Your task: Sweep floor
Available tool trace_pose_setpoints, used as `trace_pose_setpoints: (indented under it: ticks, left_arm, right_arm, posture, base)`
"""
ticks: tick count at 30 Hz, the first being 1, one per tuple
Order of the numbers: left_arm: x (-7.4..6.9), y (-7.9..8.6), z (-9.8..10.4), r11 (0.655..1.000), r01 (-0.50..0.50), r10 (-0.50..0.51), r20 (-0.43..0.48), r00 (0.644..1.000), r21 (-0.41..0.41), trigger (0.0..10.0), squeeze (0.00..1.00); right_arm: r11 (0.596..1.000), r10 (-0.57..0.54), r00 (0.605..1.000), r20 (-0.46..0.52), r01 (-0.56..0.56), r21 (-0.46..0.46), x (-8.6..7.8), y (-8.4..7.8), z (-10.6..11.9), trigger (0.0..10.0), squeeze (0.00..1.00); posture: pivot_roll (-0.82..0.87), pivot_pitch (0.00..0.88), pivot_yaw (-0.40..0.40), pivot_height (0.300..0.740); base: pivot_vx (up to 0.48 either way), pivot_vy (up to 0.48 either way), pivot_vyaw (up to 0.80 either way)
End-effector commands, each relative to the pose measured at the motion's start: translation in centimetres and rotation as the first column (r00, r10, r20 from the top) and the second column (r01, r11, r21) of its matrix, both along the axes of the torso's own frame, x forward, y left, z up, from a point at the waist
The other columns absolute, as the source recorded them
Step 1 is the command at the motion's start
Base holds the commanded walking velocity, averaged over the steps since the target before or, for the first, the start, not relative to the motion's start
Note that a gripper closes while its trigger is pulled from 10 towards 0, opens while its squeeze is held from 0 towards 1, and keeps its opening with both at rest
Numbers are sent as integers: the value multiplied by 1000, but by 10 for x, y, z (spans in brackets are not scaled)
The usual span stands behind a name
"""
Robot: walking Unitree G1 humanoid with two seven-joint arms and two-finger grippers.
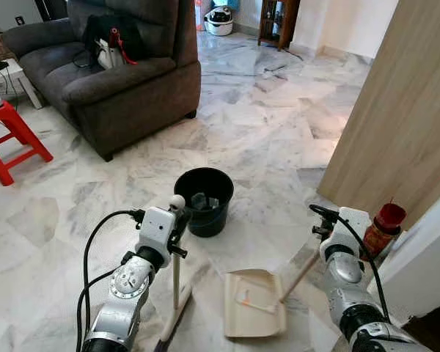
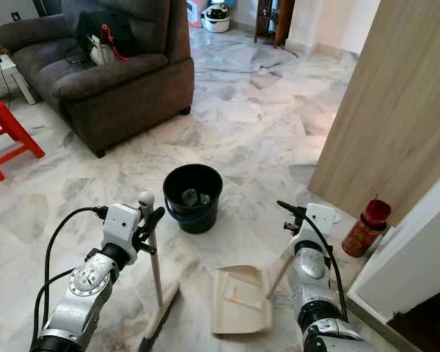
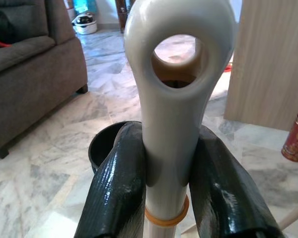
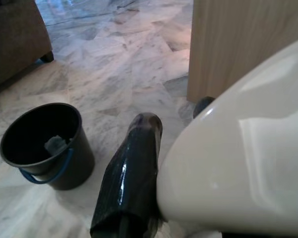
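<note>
Black bucket [image 1: 203,200] stands just beyond both grippers; left gripper [image 3: 171,183] clamps broom handle [image 3: 176,94], right gripper [image 4: 188,163] grips the dustpan handle [image 1: 299,277].

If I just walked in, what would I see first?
Probably the two silver robot arms: the left gripper has its jaws shut on a cream broom handle, and the right gripper holds a cream dustpan on the marble floor. Just beyond stands a black bucket, with a grey sofa behind on the left.
</note>
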State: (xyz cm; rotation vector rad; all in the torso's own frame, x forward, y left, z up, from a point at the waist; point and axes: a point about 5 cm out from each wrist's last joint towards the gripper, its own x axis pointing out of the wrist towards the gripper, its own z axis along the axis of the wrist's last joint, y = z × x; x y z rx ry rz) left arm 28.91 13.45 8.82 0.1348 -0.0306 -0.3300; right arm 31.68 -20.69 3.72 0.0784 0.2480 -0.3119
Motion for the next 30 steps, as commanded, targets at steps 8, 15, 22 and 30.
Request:
trace_pose_setpoints:
  ticks: [8,15,22,30]
  left_arm:
    - [2,5,4,998,-53,54,29,998,-15,10000,0]
    - [2,2,4,999,-46,47,30,998,-25,10000,0]
    - [3,2,5,999,-47,48,31,998,-28,10000,0]
    - [4,1,6,999,-44,45,30,999,-32,10000,0]
  right_arm:
    - [1000,-1,996,93,2,-6,3,-3,12,10000,0]
    - [1000,-3,997,83,2,21,2,-5,10,10000,0]
    - [1000,-1,996,94,1,7,3,-6,12,10000,0]
    - [1000,12,995,97,-15,28,4,-4,12,10000,0]
  posture:
    - [79,0,-13,740]
    - [80,0,-12,740]
    - [82,0,-15,740]
    - [83,0,-19,740]
  base:
    - [0,36,0]
    - [0,386,-182]
    - [0,406,-355]
    - [0,402,0]
